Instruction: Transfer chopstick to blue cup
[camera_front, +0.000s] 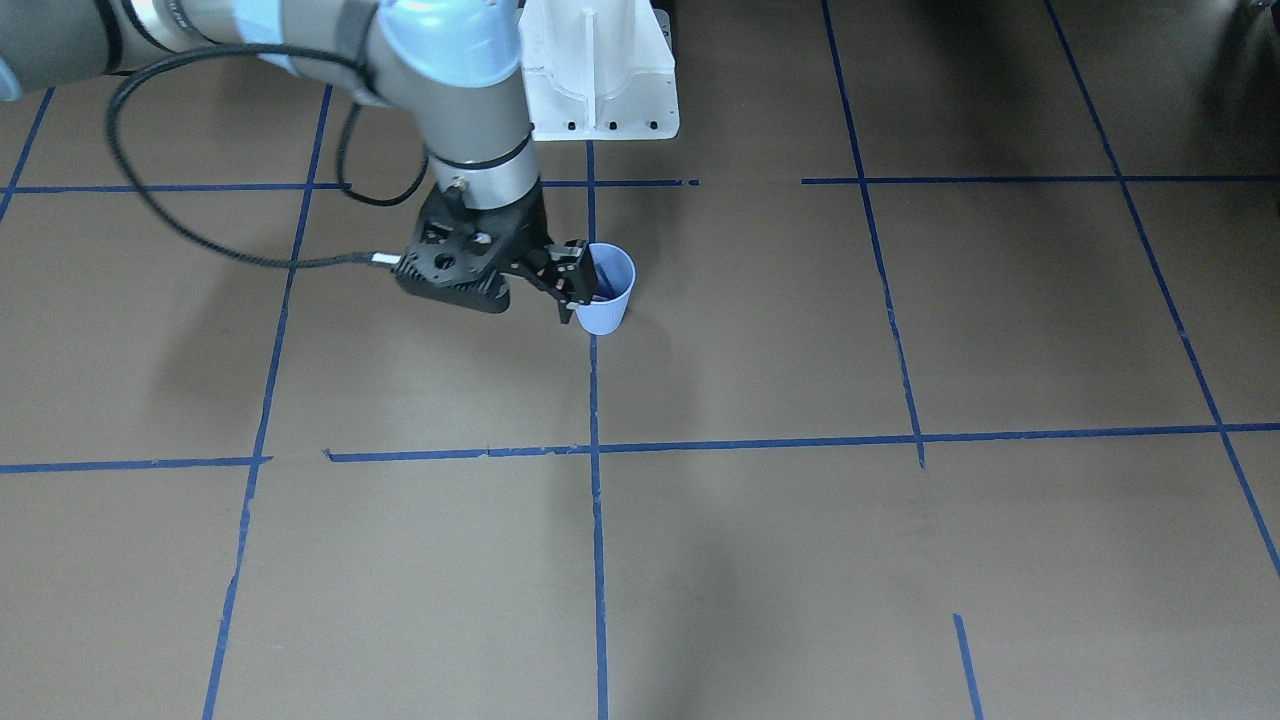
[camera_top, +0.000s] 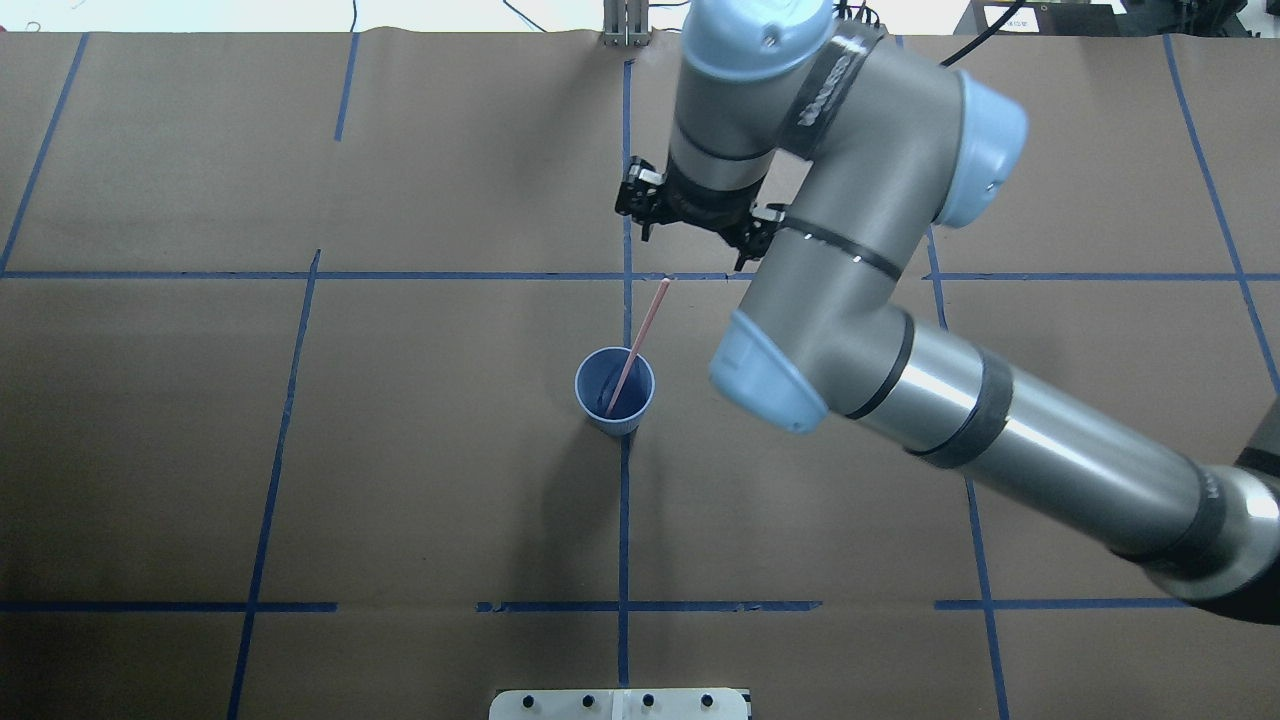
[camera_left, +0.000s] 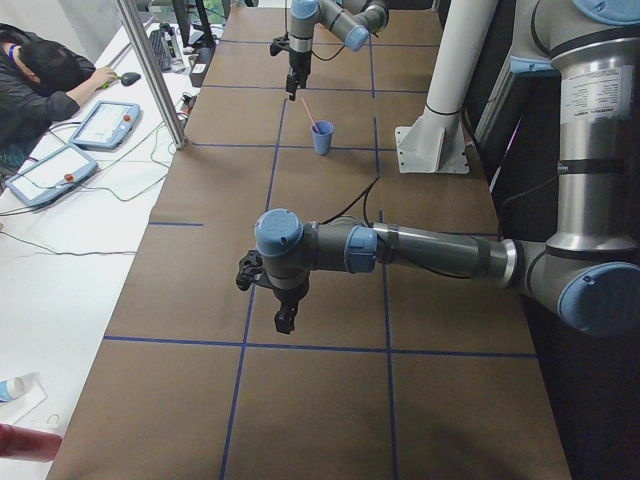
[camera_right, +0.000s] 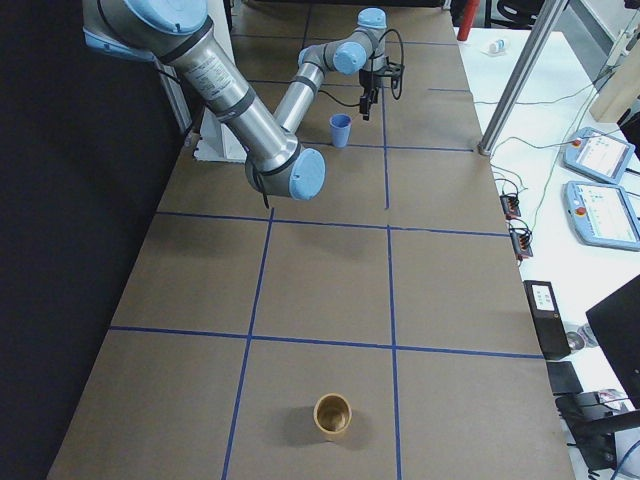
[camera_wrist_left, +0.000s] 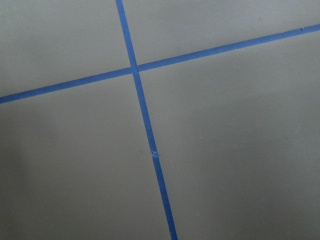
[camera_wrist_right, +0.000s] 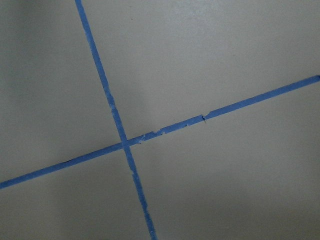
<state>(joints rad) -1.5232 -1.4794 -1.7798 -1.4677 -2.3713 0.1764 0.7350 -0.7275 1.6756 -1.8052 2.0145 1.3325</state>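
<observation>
The blue cup (camera_top: 600, 372) stands upright near the middle of the table, on a blue tape line. The pale pink chopstick (camera_top: 641, 333) stands in it, leaning on the rim with its top pointing away from the robot. My right gripper (camera_front: 571, 287) hangs just beyond the cup, close to the chopstick's top, with nothing in it; its jaws look apart. In the front view it partly hides the cup (camera_front: 610, 296). My left gripper (camera_left: 285, 321) hovers over bare table far from the cup; I cannot tell whether it is open or shut. Both wrist views show only table and tape.
The robot's white base (camera_front: 600, 75) stands at the table's edge behind the cup. A brown cup (camera_right: 332, 416) stands alone near the exterior right camera's end. An operator (camera_left: 45, 75) and tablets are beside the table.
</observation>
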